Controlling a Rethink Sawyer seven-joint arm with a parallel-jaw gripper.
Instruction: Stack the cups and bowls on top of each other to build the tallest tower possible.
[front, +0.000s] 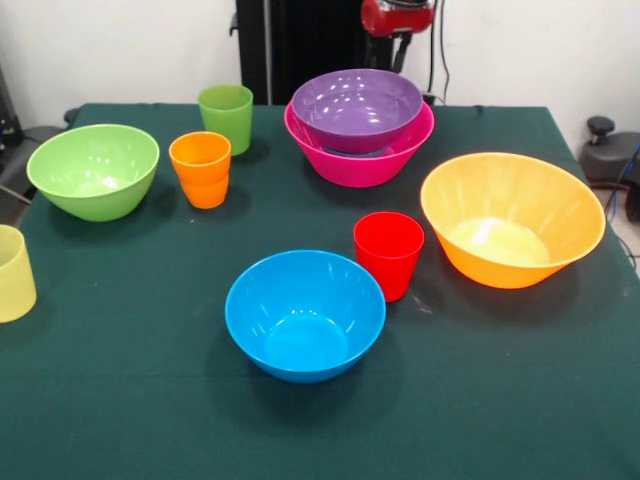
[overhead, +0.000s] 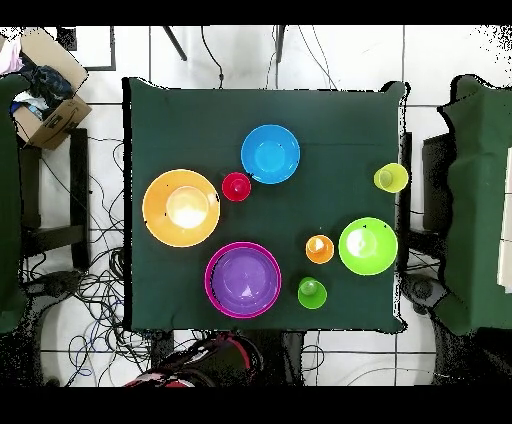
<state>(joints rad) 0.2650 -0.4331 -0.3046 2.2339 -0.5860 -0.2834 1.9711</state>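
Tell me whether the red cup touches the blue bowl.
Apart. The overhead view shows a strip of green cloth between the red cup and the blue bowl.

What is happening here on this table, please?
Nothing is being handled now. The robot arm is drawn back at the far edge, and whether its gripper is open or closed cannot be made out. The purple bowl sits nested in the pink bowl. The other bowls and the cups stand separately on the green table.
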